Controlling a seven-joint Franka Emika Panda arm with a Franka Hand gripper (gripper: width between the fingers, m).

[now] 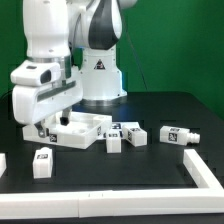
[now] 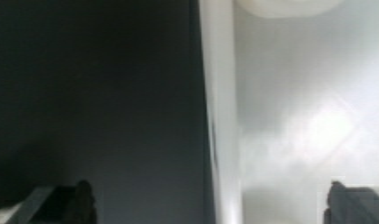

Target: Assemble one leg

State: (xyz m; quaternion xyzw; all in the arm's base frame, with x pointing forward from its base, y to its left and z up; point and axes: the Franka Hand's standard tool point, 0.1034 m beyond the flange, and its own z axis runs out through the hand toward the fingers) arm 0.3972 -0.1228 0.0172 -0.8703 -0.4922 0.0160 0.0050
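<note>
A large flat white square panel (image 1: pixel 86 130) with a raised rim lies on the black table (image 1: pixel 150 172), toward the exterior view's left. A white rail (image 1: pixel 120 207) runs along the table's near edge, and another (image 1: pixel 205 176) slants at the exterior view's right. Behind stands a green wall (image 1: pixel 170 40). The wrist view shows a pale surface (image 2: pixel 292 130) beside dark tabletop (which white part cannot be told).

i'm running this from afar and it reads as a robotics lab: white franka arm (image 1: pixel 95 40) on a black table (image 1: pixel 150 170), green backdrop (image 1: pixel 180 40) behind, code-tagged white blocks (image 1: pixel 174 136) scattered beside my jaws.
</note>
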